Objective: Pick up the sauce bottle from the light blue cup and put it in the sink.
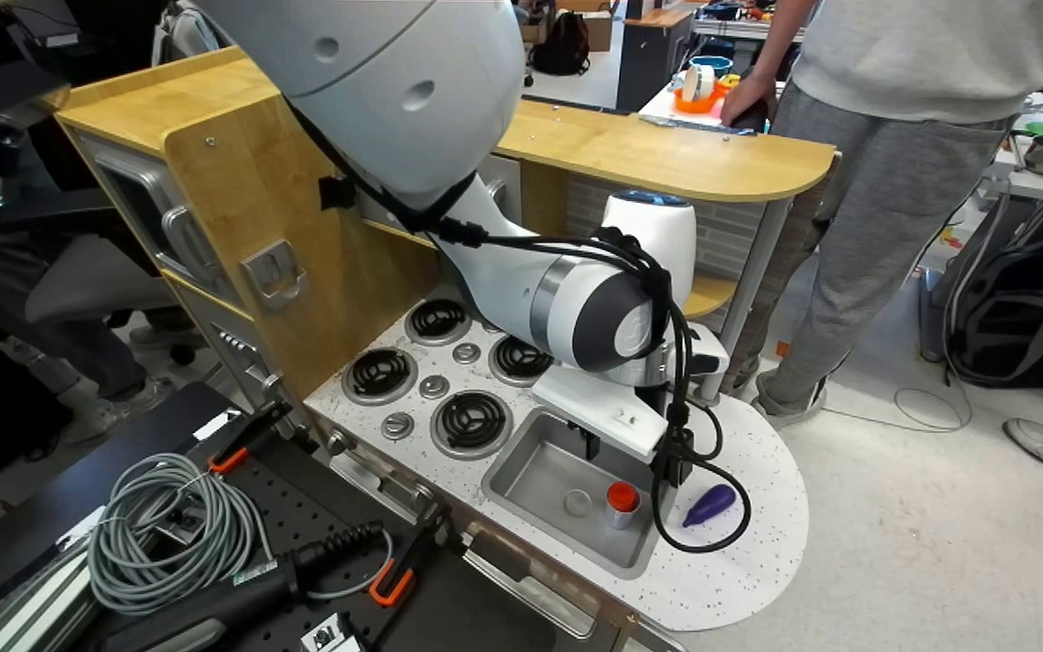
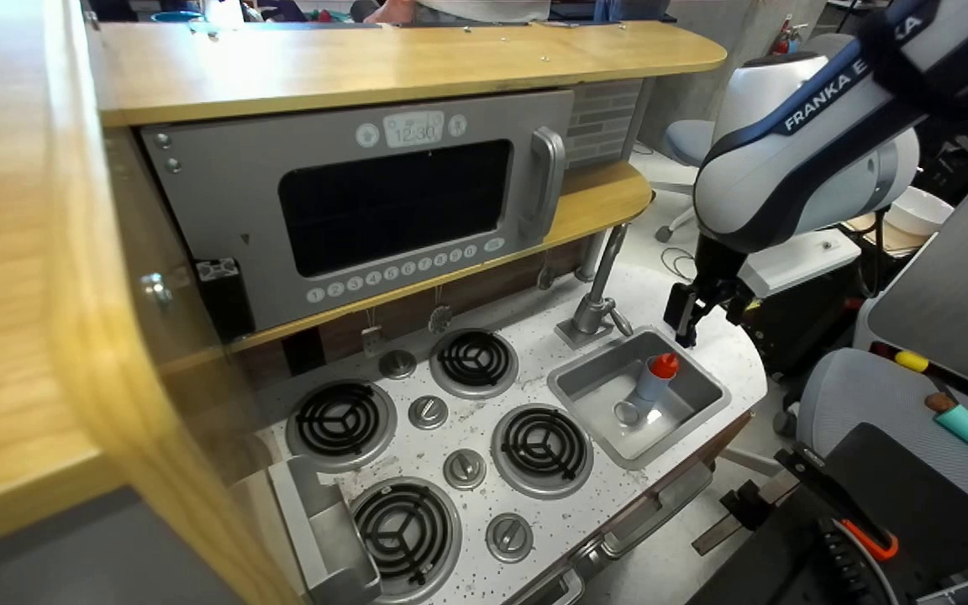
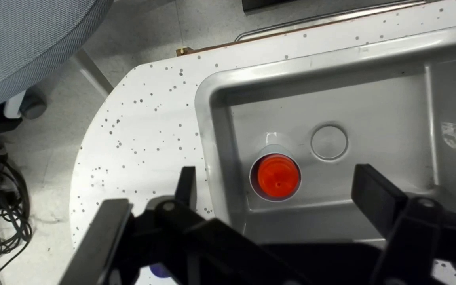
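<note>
The sauce bottle shows as a red top in both exterior views (image 1: 623, 495) (image 2: 665, 365) and the wrist view (image 3: 278, 175). It stands inside the light blue cup (image 1: 619, 518) (image 2: 653, 386) (image 3: 275, 149), so its lower part is hidden. The cup stands upright on the floor of the sink (image 1: 535, 471) (image 2: 589, 382) (image 3: 206, 114), near one end. My gripper (image 1: 635, 453) (image 2: 709, 322) (image 3: 279, 186) is open and empty above the sink. In the wrist view the bottle lies between the fingers, about midway, with neither touching it.
A small purple object (image 1: 710, 504) lies on the speckled countertop (image 1: 748, 561) beside the sink and peeks out in the wrist view (image 3: 160, 270). A silver faucet (image 2: 596, 309) rises behind the sink. Black burners (image 1: 472, 424) (image 2: 543, 449) lie alongside. A wooden shelf (image 2: 602, 202) overhangs the back.
</note>
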You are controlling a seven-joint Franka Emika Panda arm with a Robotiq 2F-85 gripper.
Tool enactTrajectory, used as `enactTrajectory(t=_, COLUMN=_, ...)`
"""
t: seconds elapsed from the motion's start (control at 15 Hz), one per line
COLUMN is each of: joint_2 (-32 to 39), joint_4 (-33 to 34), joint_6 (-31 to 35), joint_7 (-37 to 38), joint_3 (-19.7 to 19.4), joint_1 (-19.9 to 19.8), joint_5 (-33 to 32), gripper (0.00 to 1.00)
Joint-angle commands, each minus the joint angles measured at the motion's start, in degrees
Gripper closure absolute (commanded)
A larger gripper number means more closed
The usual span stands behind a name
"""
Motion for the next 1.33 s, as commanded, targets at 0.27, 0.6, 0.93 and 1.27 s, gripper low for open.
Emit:
enactTrajectory(t=0.27, joint_2=8.84, joint_4=8.88, joint_6=-0.27, joint_7=-2.19, joint_3=0.80, joint_1=-1.47, joint_5=1.55, gripper=0.00)
enactTrajectory(t=0.6, joint_2=12.90, joint_4=12.48, joint_6=-0.76, joint_7=-2.88, joint_3=0.94, joint_1=-1.71, joint_5=1.34, gripper=0.00)
enactTrajectory(t=0.93, joint_2=15.71, joint_4=15.32, joint_6=-1.25, joint_7=-3.40, joint_3=1.35, joint_1=-1.43, joint_5=1.28, gripper=0.00)
enactTrajectory(t=1.27, joint_2=17.19, joint_4=16.96, joint_6=-1.63, joint_7=-3.74, joint_3=1.79, joint_1=-1.33, joint_5=1.41, gripper=0.26)
